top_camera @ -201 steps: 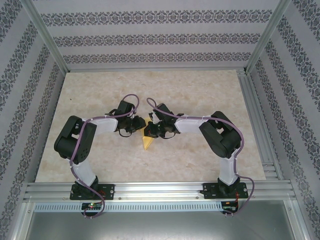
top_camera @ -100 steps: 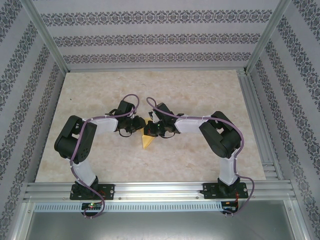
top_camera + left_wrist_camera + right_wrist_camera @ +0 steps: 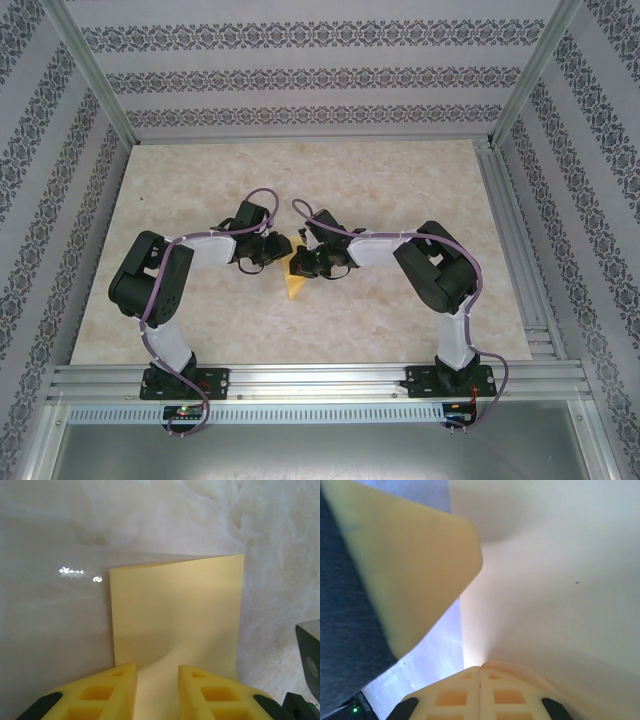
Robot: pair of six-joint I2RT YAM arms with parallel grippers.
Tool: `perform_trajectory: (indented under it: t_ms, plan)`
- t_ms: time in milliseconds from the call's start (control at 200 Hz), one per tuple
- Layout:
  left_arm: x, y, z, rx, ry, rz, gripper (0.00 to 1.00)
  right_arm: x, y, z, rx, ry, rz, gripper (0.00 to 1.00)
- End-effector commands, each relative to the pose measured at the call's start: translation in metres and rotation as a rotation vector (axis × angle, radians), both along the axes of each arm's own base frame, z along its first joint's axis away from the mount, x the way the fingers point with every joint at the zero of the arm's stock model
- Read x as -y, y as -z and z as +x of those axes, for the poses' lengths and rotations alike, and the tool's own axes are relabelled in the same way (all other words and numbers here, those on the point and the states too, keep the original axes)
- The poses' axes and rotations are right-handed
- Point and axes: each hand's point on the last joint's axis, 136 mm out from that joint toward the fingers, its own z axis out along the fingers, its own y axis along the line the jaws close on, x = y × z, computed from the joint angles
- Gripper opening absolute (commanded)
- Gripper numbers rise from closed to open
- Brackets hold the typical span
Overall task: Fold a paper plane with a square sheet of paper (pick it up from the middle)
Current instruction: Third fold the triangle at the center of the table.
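left wrist: left jaws parted astride paper (image 3: pixel 175 615) edge; right wrist: right jaws clenched on paper

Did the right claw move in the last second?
Yes. The right gripper dipped slightly toward the table.

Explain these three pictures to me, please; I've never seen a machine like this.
These are two robot arms, left and right, bolted to a marble-look table. One picture looks down from above; the other two come from small cameras on each wrist. A sheet of yellow paper rests on the table between the arms. The right hand is shut and appears to pinch the paper. The left hand sits over it with its yellow fingers apart, the paper running between them.
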Motion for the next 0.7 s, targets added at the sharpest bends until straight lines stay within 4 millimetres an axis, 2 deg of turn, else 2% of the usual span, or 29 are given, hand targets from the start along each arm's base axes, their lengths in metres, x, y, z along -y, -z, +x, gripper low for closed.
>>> perform_trajectory:
  t_ms: [0, 220, 694]
  plan:
    - [0.0068, 0.0004, 0.0, -0.01, 0.022, -0.012, 0.29, -0.0055, 0.0014, -0.0024, 0.017, -0.033, -0.003, 0.0]
    - [0.0072, 0.0007, 0.0003, -0.011, 0.022, -0.012, 0.29, -0.0106, -0.0043, 0.0003, 0.03, -0.036, 0.022, 0.0]
    - [0.0073, 0.0009, 0.0, -0.012, 0.025, -0.013, 0.29, -0.0127, -0.0016, 0.0032, 0.027, -0.03, 0.034, 0.01]
